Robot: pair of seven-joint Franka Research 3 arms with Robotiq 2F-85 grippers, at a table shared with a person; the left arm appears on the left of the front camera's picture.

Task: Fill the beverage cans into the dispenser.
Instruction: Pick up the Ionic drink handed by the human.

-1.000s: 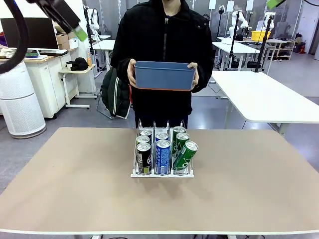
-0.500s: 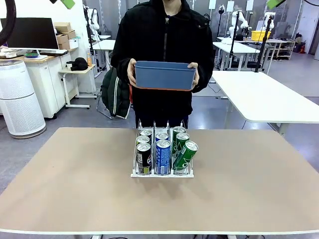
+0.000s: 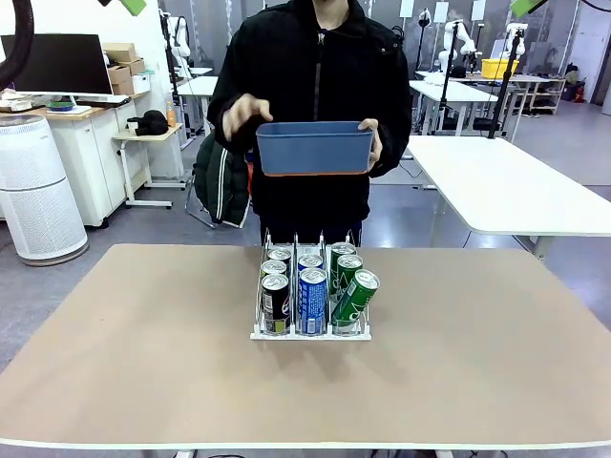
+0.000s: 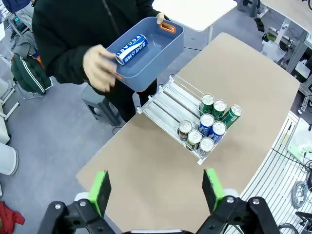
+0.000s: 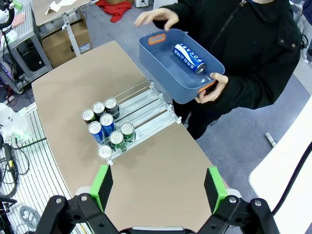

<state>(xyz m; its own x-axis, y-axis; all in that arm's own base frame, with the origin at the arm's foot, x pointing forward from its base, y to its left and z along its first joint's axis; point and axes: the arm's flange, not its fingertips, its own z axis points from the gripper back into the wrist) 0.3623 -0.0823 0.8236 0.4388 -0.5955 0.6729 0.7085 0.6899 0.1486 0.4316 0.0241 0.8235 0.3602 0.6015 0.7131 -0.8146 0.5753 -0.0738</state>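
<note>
At the middle of the table [image 3: 143,334], the rack [image 3: 310,335] was seen with eight cans [image 3: 312,298] gathered at the near end of its three lanes: three dark ones in the left lane, two blue in the middle, three green on the right. The frontmost green can [image 3: 355,298] was tilted, leaning in its lane rather than standing upright. One more blue can [image 4: 130,48] lay on its side in the bin [image 3: 315,148], which was held at chest height beyond the far edge of the table by the person. One hand [image 3: 370,143] was placed on the bin's end; the other hand [image 3: 243,114] was raised just off it and blurred, so its aim could not be judged.

Both grippers were held high over the table. The left gripper [image 4: 156,191] was seen with its jaws wide apart and nothing between them, and the right gripper [image 5: 159,188] was seen likewise.

The cans were judged light, smooth and liable to slip, thin-walled enough to dent under a hard squeeze, and prone to roll when laid flat. A hold across the middle of the barrel, with pads on opposite sides, was judged best. The silver top and rim were better left alone.
</note>
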